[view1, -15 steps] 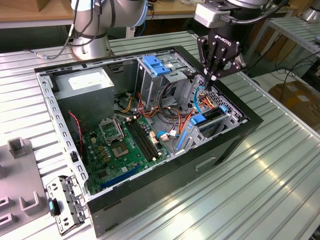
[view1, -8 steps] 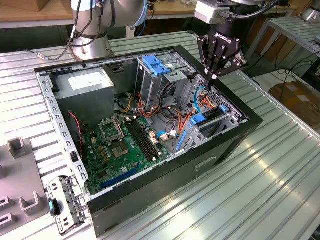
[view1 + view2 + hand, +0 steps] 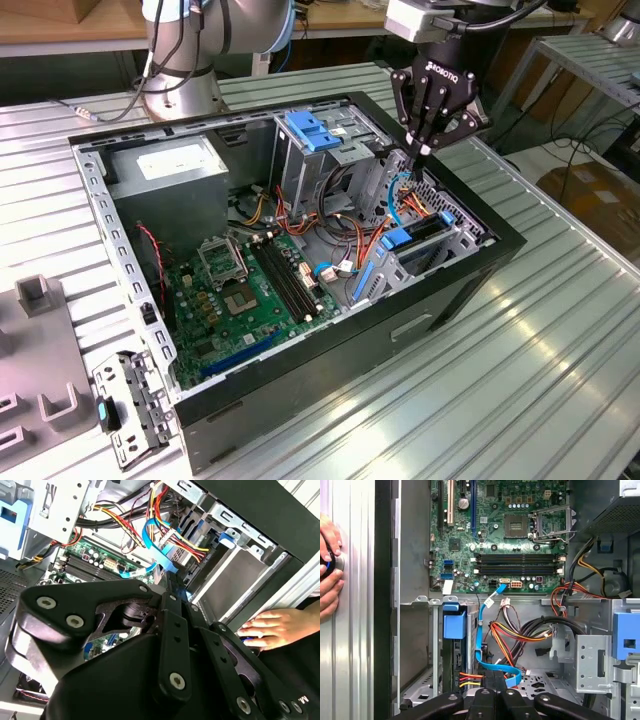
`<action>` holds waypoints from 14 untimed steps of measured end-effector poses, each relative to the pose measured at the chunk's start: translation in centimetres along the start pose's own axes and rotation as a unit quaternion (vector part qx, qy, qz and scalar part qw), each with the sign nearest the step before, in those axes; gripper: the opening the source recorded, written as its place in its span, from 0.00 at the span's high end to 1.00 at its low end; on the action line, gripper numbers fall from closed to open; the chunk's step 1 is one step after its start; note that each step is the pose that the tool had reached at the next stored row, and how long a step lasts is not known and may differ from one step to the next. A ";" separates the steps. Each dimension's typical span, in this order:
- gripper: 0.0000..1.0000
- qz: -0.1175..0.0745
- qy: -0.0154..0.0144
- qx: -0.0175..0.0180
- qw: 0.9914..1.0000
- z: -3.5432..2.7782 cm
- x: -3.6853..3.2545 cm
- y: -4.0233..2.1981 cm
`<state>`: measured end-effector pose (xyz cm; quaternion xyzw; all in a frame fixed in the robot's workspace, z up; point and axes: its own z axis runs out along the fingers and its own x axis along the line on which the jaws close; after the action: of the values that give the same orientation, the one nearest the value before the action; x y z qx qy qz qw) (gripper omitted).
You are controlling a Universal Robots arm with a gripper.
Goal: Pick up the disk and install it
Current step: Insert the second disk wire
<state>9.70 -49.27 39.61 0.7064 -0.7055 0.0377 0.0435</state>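
Note:
The disk [image 3: 402,240] stands on edge in the drive bay at the case's front corner, on the exterior view's right. Its blue side rails show. In the first wrist view I see its blue rail tab [image 3: 454,625] above a dark narrow edge, with red, yellow and black power wires [image 3: 470,677] reaching it. My gripper [image 3: 425,150] hangs just above that bay, fingers pointing down and shut, with nothing visible between them. In the first wrist view, the gripper [image 3: 492,680] sits beside a blue flat cable's plug [image 3: 513,681]. The second wrist view shows the gripper [image 3: 172,580] over the bay.
The open black case [image 3: 480,265] lies on a ribbed metal table. Inside are a green motherboard [image 3: 250,290], a grey box with a white sticker [image 3: 170,165] and a blue bracket on a metal cage [image 3: 315,130]. A person's hand [image 3: 327,575] rests outside the case wall.

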 end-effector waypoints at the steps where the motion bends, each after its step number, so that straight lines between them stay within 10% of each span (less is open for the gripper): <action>1: 0.89 0.000 0.000 0.000 1.000 0.00 0.00 0.00; 14: 0.89 0.000 0.002 0.000 1.000 0.00 0.00 0.00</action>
<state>9.70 -49.26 39.61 0.7063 -0.7054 0.0388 0.0447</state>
